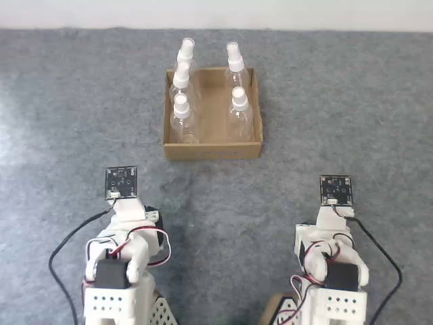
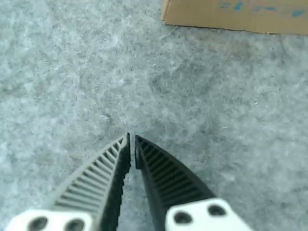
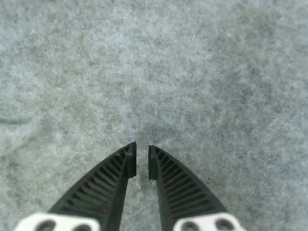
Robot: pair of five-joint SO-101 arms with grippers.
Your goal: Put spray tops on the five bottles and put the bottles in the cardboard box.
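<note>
The cardboard box [image 1: 212, 150] stands at the middle back of the grey felt table. Several clear bottles stand upright in it, each with a white spray top: a row along its left wall [image 1: 183, 116] and two along its right wall [image 1: 239, 112]. Both arms are folded back at the near edge, well short of the box. In the left wrist view my left gripper [image 2: 132, 140] is shut over bare felt, with a corner of the box [image 2: 226, 14] ahead. My right gripper [image 3: 142, 153] is also shut on nothing, over bare felt.
The left arm [image 1: 122, 230] and right arm [image 1: 331, 250] sit at the front with their cables looping beside them. Grey felt stretches between the arms and the box and on either side of it.
</note>
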